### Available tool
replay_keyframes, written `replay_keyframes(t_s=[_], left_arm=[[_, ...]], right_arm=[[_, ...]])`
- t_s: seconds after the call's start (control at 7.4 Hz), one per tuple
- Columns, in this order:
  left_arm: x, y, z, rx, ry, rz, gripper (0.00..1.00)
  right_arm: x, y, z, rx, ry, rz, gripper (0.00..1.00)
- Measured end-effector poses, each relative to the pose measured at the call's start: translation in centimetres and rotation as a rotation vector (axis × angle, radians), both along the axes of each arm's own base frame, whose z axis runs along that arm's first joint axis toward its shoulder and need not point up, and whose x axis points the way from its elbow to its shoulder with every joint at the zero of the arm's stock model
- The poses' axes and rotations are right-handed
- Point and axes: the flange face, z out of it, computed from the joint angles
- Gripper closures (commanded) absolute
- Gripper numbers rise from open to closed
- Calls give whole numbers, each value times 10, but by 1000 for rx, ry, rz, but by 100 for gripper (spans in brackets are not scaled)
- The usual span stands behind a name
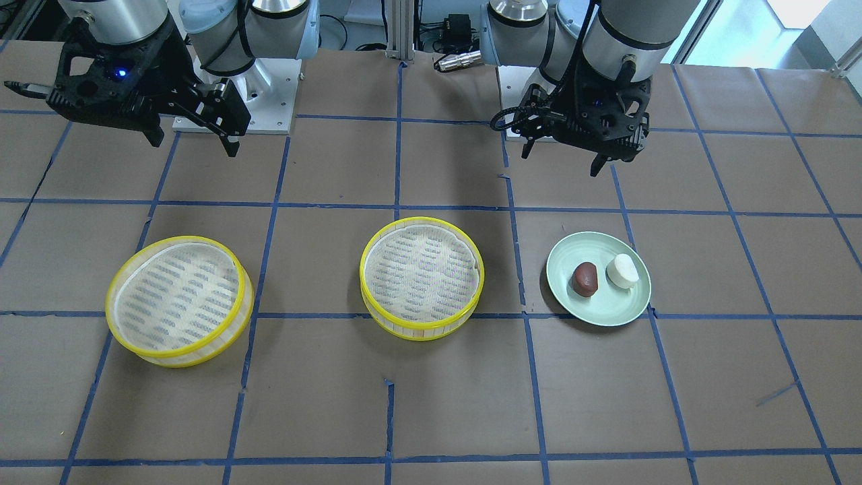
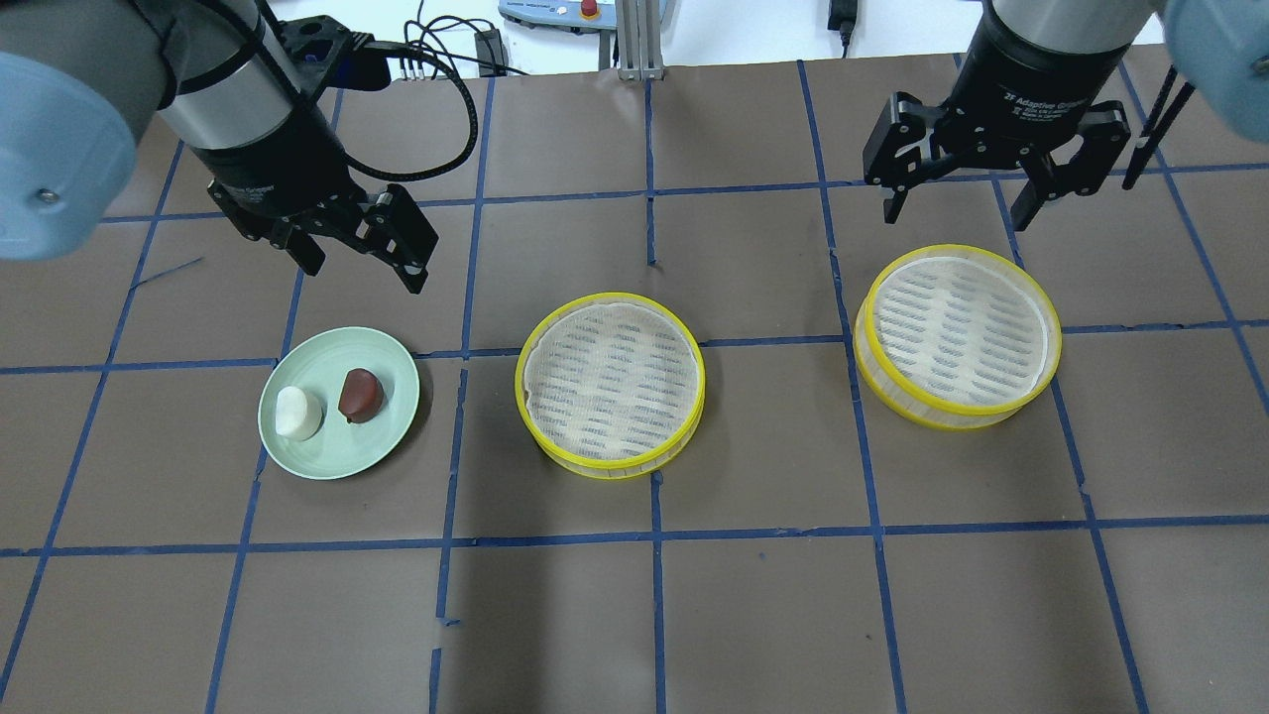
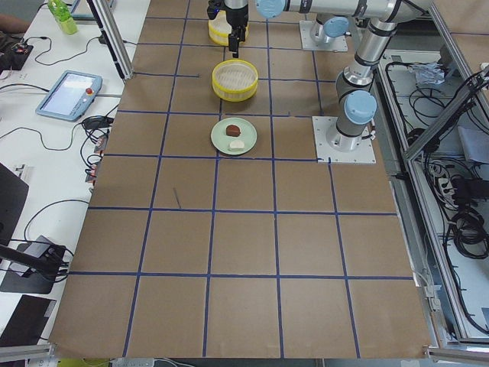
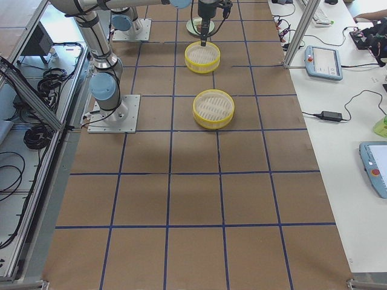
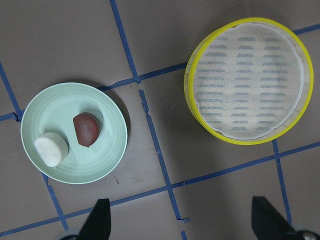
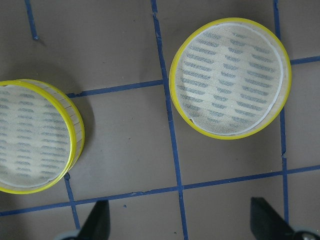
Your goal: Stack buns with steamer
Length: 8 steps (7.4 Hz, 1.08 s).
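Blue-taped brown tabletop (image 1: 458, 417) is seen up front. Left gripper (image 2: 364, 273) and right gripper (image 2: 955, 216) are held pointing down, spread wide (nothing gripped). White bun (image 2: 298, 413) and reddish-brown bun (image 2: 360, 395) are sat on the green plate (image 2: 337, 451).

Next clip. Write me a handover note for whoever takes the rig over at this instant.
Left gripper open, empty, hovering near the plate.
Right gripper open, empty, hovering near the right steamer.
White bun and brown bun sit side by side on the plate.
Middle steamer and right steamer empty, apart.
Nothing done yet. Left: likely load buns, stack steamers.
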Motion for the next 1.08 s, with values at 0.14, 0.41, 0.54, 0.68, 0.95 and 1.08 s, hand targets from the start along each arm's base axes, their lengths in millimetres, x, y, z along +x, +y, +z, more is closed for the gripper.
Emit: replay_keyframes(t_s=[0.14, 0.41, 0.54, 0.68, 0.95, 1.08], left_arm=[[1, 0, -1, 1, 0, 2, 0], [5, 0, -2, 2, -4, 10, 0], [6, 0, -2, 2, -6, 15, 0], [8, 0, -3, 4, -7, 18, 0], [31, -4, -15, 27, -2, -24, 0], [61, -9, -30, 52, 6, -14, 0]], right_arm=[[0, 0, 0, -2, 0, 1, 0], [2, 0, -1, -3, -1, 4, 0], [2, 0, -1, -2, -2, 8, 0], [1, -1, -2, -1, -3, 18, 0], [-31, -9, -3, 9, -1, 53, 2], [-70, -14, -7, 31, -7, 55, 5]])
